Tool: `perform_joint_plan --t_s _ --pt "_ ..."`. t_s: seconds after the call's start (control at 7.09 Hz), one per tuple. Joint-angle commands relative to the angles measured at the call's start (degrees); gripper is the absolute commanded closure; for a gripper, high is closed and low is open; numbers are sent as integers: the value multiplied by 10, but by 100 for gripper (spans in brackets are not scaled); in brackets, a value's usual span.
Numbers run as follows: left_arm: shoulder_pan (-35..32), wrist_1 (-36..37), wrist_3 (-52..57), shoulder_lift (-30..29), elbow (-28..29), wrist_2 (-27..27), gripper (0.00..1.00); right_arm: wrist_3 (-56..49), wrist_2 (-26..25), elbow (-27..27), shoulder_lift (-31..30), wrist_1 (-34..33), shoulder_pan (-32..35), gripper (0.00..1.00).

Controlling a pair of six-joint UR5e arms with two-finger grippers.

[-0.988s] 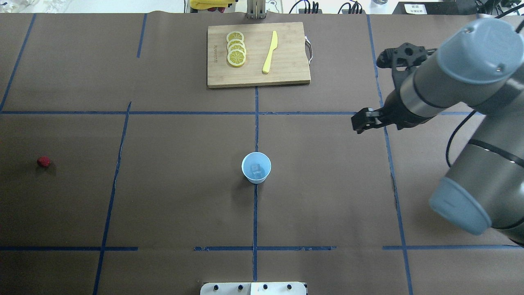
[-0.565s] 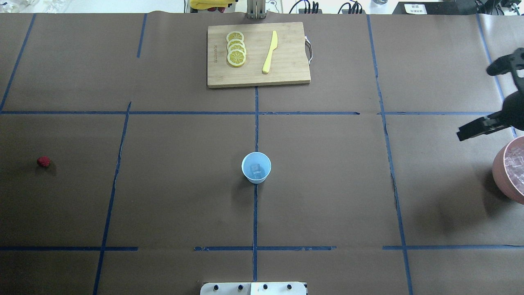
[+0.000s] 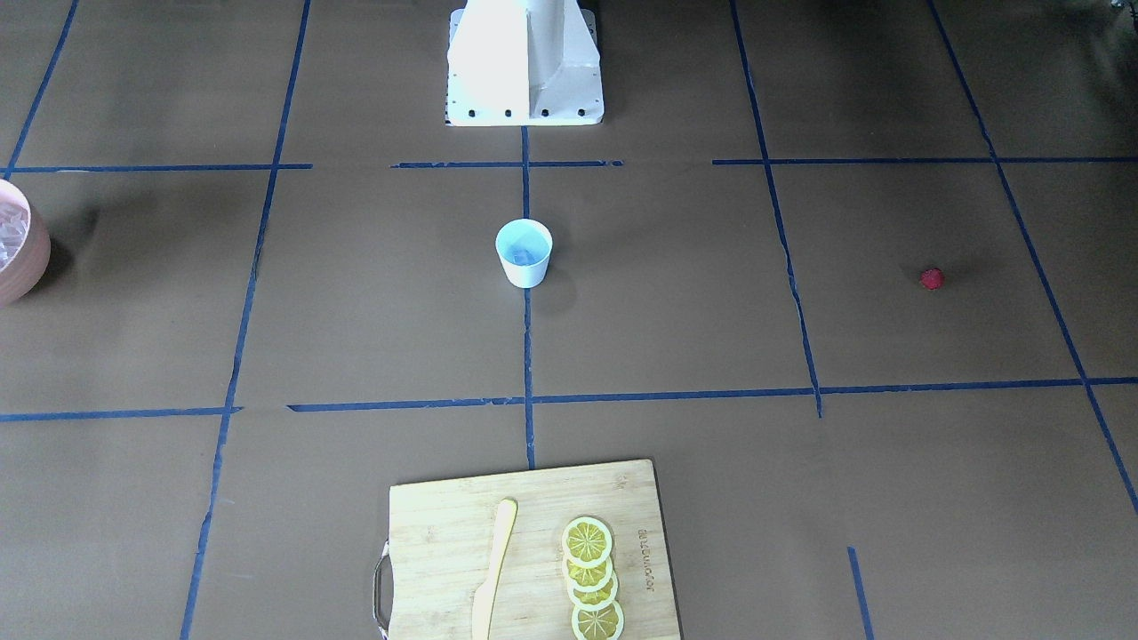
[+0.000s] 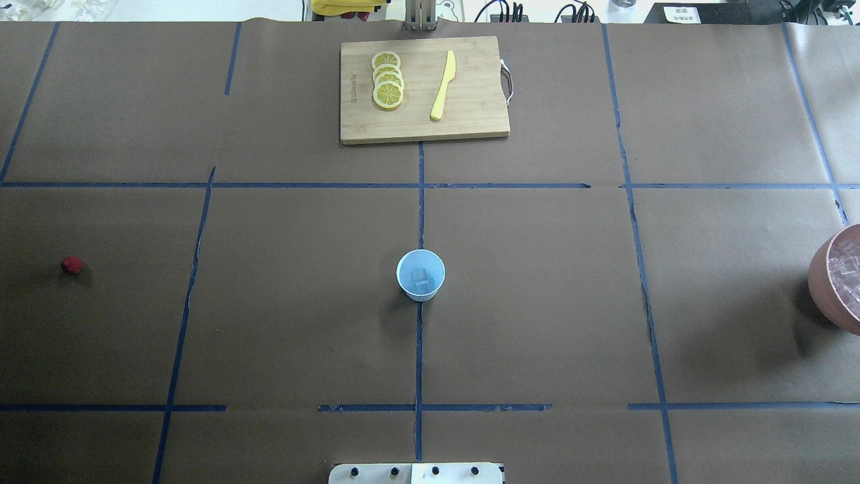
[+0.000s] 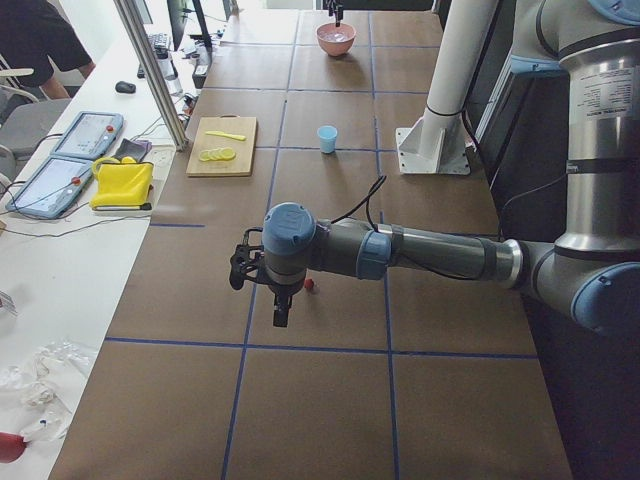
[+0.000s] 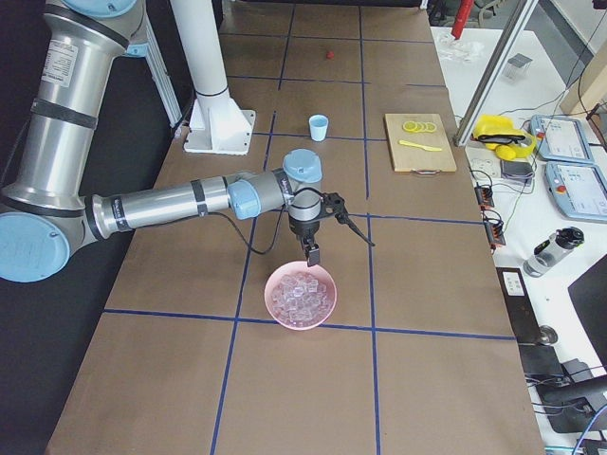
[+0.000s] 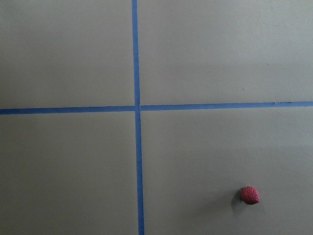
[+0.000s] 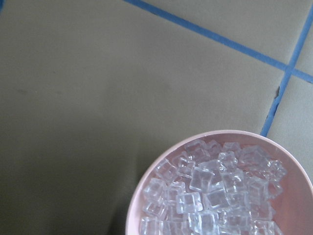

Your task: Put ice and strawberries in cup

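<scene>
I see my right pincer [image 6: 312, 254] gone from overhead, now above the bowl [image 6: 300, 325]; left pincer [image 5: 281, 312] hangs by the strawberry [image 5: 310, 285]. Both are empty; I cannot tell whether either is open or closed.

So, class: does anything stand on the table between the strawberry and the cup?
Nothing visible does. Between the strawberry and the cup there is only brown paper with flat blue tape lines; the cutting board lies well off that path.

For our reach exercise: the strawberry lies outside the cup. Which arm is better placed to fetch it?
Probably left. The left gripper hangs close by the strawberry; the right gripper hangs above the pink bowl at the opposite end.
</scene>
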Motion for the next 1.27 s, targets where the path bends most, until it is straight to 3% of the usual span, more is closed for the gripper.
perform_joint_plan --t_s 0.0,0.28,0.42,1.13 --pt "1 0 0 0 1 0 0 -25 1 -71 -3 60 1 1" --pt "3 -1 0 0 1 0 0 -25 2 -113 5 89 -2 8" --pt "4 -1 0 0 1 0 0 -27 3 -114 6 89 -3 14" --pt "4 -1 0 0 1 0 0 -30 3 -121 4 84 -40 23"
